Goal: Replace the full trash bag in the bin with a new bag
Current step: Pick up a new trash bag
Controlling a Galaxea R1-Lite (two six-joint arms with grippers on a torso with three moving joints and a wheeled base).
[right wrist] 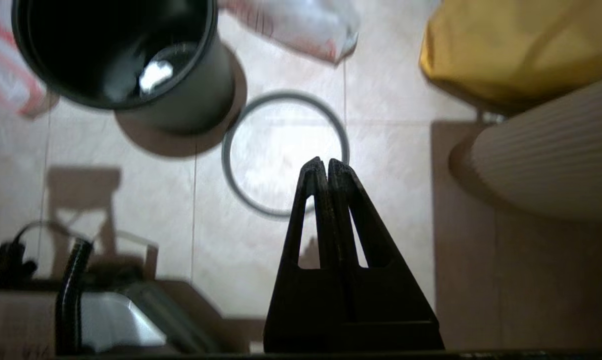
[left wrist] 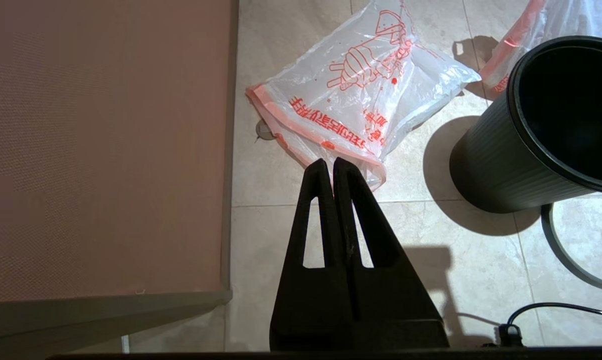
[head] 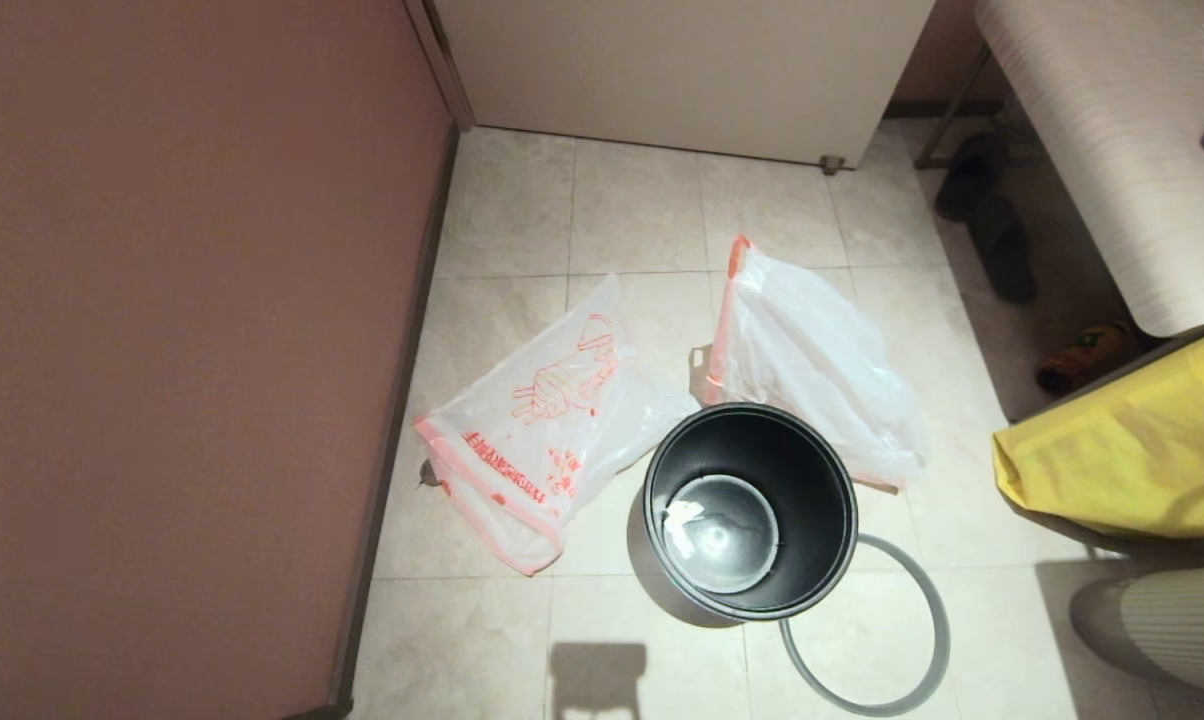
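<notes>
Tiled floor [head: 522,640] lies bare in front of your bin [head: 750,510], which stands upright and unlined, its grey hoop [head: 867,625] flat on the tiles at its right, just clear of its base. Your left gripper [left wrist: 329,162], clenched on nothing, hovers just short of the new bag's [head: 547,425] hem; that bag lies flat near the wall [head: 182,330], long axis slanting away toward the bin. Your right gripper [right wrist: 322,162], also clenched and empty, hangs over the hoop, with the full trash bag [head: 812,355] behind the bin, hem pointing left.
</notes>
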